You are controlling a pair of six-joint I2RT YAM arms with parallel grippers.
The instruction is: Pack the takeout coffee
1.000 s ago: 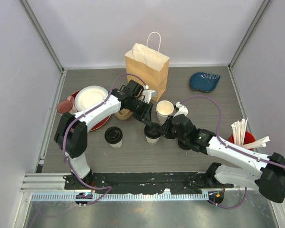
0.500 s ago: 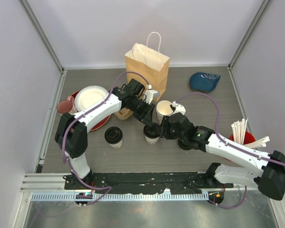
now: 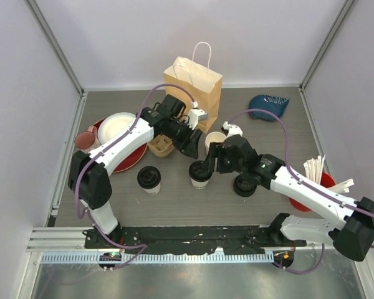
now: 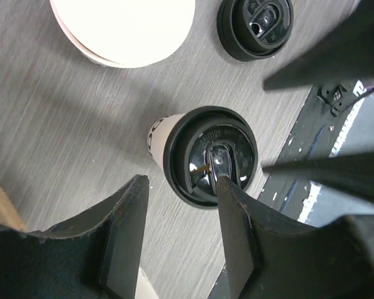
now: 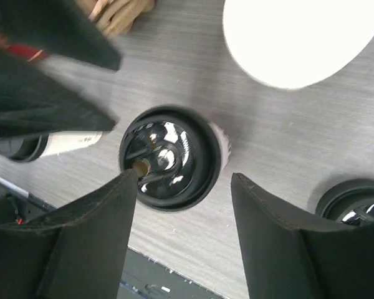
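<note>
While its fingers are spread wide, the right gripper [image 5: 182, 179] hangs over a cup [image 3: 199, 175] near the middle of the table [image 3: 174, 202]. One finger is on each side of the black lid, and it holds nothing. The left gripper [image 4: 181, 185] is spread open too, empty, and looks down at the same cup. An open cup [image 3: 215, 142] stands just behind. The other cup [image 3: 149, 178] stands to the left, well apart. The bag [image 3: 193, 84] stands at the back. A pile of lids [image 3: 244, 185] sits to the right.
</note>
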